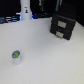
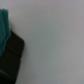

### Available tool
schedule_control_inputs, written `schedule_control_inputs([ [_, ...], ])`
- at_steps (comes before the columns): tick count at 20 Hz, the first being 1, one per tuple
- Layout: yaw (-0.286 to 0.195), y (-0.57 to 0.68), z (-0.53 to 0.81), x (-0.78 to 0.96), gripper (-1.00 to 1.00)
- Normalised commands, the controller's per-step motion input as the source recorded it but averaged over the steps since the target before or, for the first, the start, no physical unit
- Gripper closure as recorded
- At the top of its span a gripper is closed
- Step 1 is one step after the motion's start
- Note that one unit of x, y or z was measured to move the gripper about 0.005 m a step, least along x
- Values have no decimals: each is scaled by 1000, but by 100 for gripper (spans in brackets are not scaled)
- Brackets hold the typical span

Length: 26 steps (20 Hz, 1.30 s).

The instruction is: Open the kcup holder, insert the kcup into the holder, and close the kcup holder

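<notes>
Nearest the exterior camera, the kcup [image 1: 16, 55] is sitting upright on the white table [image 1: 47, 55], toward its front edge on the exterior view's left, green and blue top facing up, white body below. Nothing is touching it. Well apart from it, the kcup holder [image 1: 63, 26] is standing near the table's back edge on the exterior view's right, a black boxy unit turned at a slight angle, two pale rectangular handles showing on its front face; both drawers are looking pushed in, no tray sticking out. A tall white bottle-shaped thing [image 1: 26, 10] with a dark mark is standing at the back edge toward the exterior view's left, against a dark, blurry background. No arm or gripper is showing in the exterior view. The wrist view is showing mostly bare white table [image 2: 52, 40], with a blurred black shape [image 2: 10, 57] at one edge and a teal patch [image 2: 4, 27] beside it; too blurred to say what either is. The gripper's fingers aren't showing in either view, so how far it's open and whether it's holding anything can't be told.
</notes>
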Motion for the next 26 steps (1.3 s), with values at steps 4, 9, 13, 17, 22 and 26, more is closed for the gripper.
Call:
schedule_control_inputs([
  [4,-178,656,5,-411,-100],
  [9,-175,702,-55,-359,-100],
  [13,-179,706,-165,-330,-100],
  [17,-178,684,-259,-307,-100],
  [22,-183,619,-348,-312,-100],
  [26,-173,495,-390,-314,-100],
])
